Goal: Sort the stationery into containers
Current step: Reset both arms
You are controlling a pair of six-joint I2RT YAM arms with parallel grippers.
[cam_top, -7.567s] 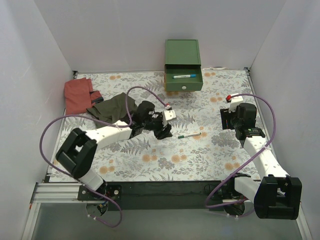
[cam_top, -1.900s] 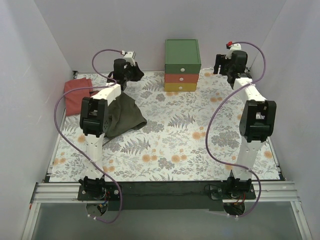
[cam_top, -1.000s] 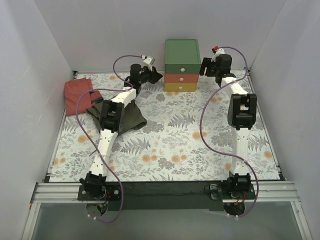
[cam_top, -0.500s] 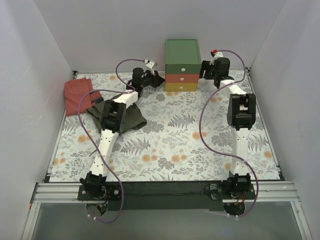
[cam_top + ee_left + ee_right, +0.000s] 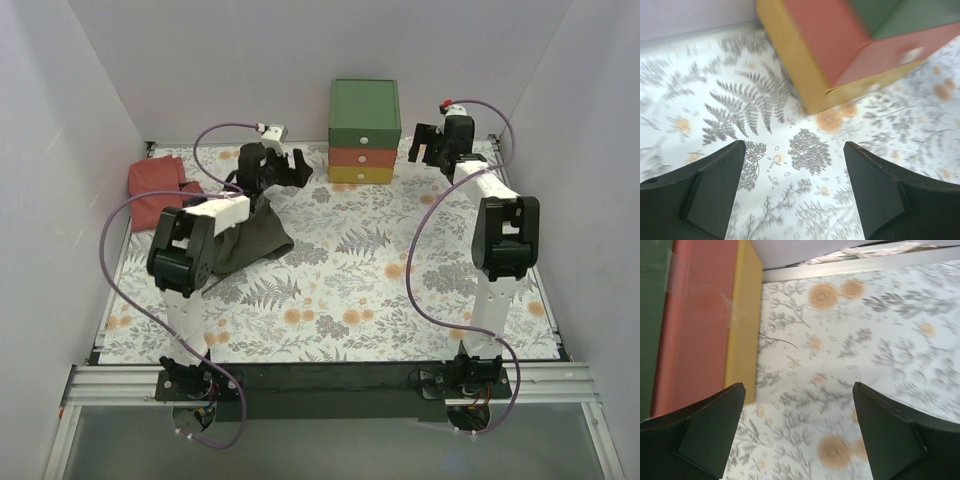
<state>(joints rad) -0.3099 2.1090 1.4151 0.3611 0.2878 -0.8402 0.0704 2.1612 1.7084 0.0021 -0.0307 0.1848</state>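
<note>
Readable text: none in any view.
Chest (image 5: 365, 135): plain green, red-orange and yellow faces — no lettering shows.
Tabletop (image 5: 350, 300): fern and flower print only — no words or numbers.
Wrist views: chest sides blurred, nothing legible.

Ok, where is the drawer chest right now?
In the top view the chest stands at the far edge of the table, just right of centre, its drawers shut, between the left gripper and the right gripper.
</note>
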